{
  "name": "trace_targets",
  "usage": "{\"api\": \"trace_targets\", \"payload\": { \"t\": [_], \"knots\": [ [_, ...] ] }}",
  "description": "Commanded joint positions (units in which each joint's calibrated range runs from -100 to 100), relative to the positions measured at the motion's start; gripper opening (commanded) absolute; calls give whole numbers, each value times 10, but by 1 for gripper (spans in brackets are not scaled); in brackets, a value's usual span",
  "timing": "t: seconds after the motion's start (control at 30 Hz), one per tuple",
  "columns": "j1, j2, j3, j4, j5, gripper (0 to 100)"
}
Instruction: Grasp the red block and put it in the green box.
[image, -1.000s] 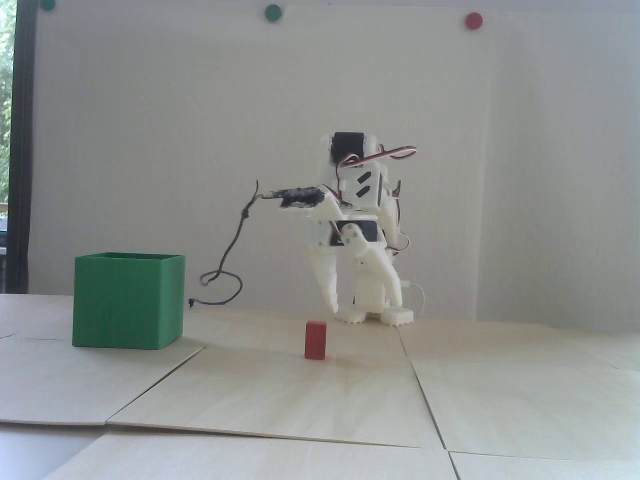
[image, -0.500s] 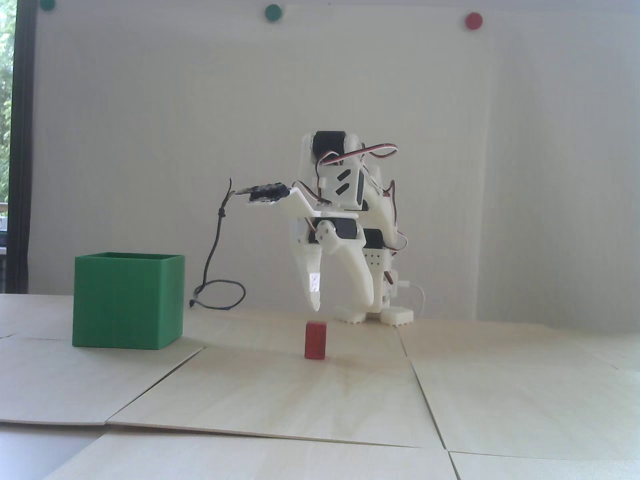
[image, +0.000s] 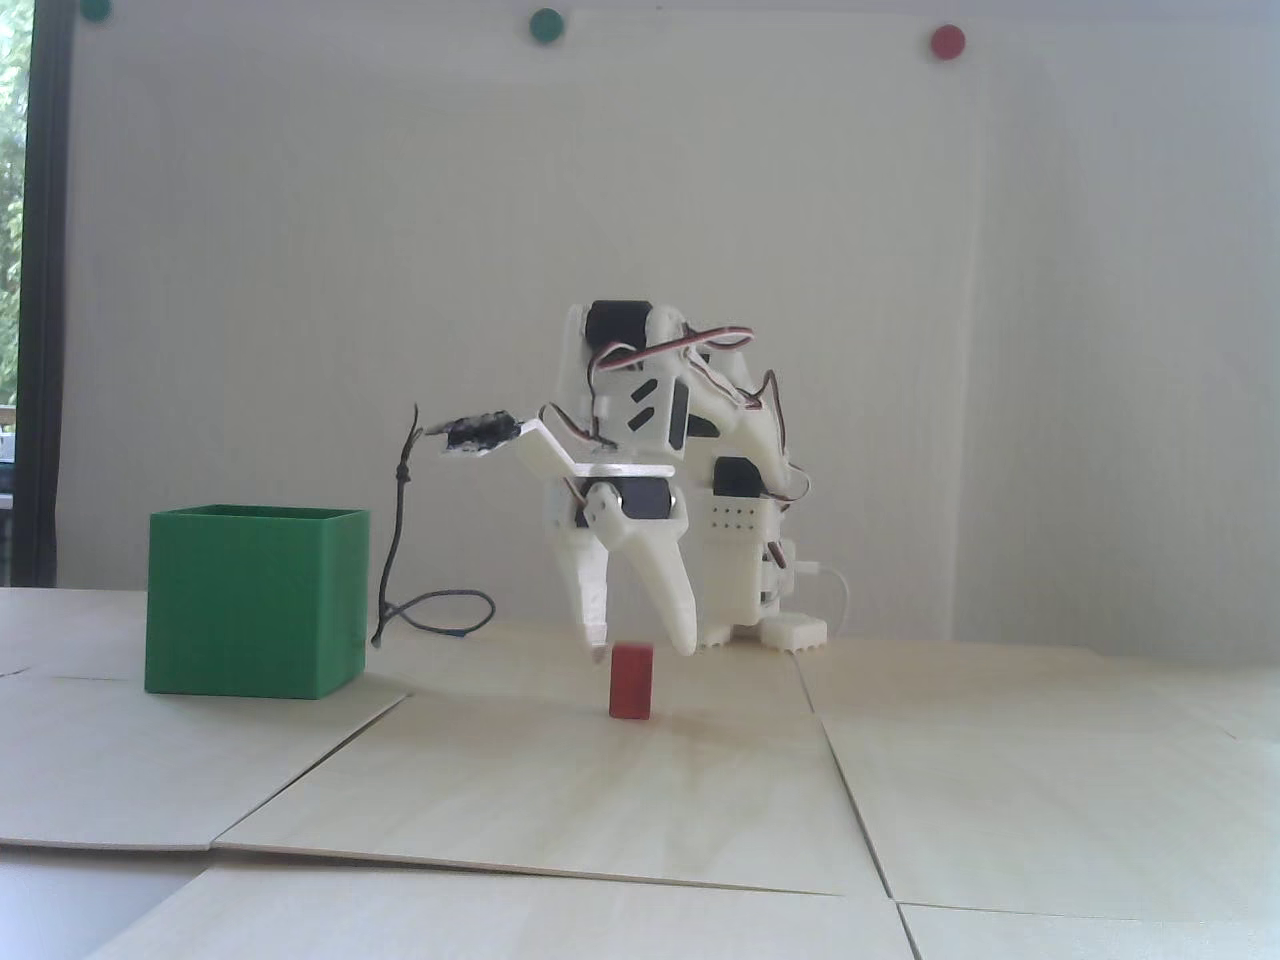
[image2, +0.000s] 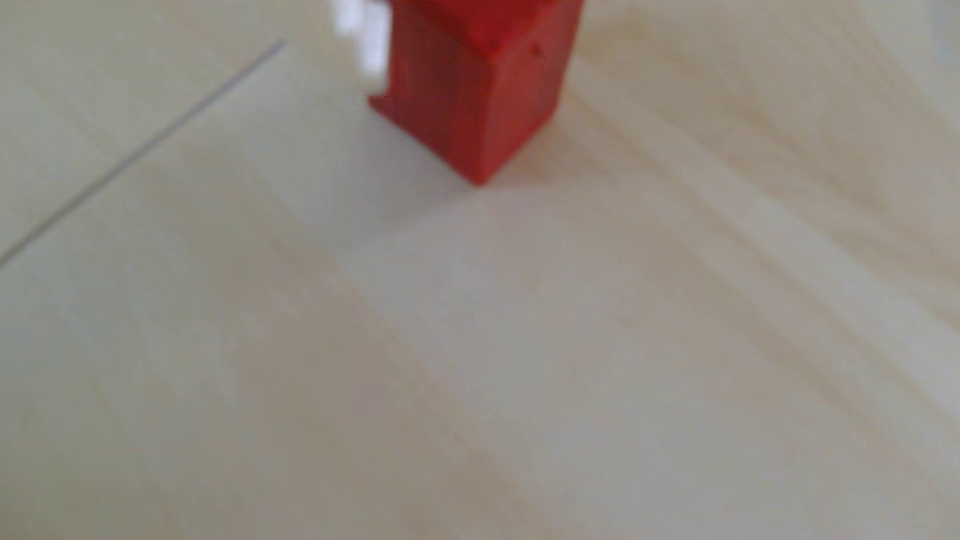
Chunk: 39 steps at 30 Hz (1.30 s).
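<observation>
On my fixed feed I see a pale wooden tabletop (image: 1000, 800) made of panels with thin dark seams, and one such seam (image2: 140, 150) crosses the blurred wrist feed too. Behind it stands a white wall (image: 300, 250) with two green dots (image: 546, 25) and a red dot (image: 947, 41) along the top edge. A dark window frame (image: 45, 300) runs down the left side, with greenery beyond it.

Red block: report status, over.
Gripper open, fingertips straddling block top, not gripping. Red block upright on table, untouched. Green box off to fixed-view left, path clear.
</observation>
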Motion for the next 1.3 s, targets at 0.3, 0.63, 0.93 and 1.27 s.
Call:
{"api": "trace_targets", "payload": {
  "t": [0.3, 0.63, 0.93, 1.27],
  "knots": [
    [-9, 15, -43, 2, 33, 37],
    [-42, 20, -39, 5, 62, 37],
    [-48, 20, -36, 5, 101, 33],
    [-49, 22, -35, 10, 108, 4]
  ]
}}
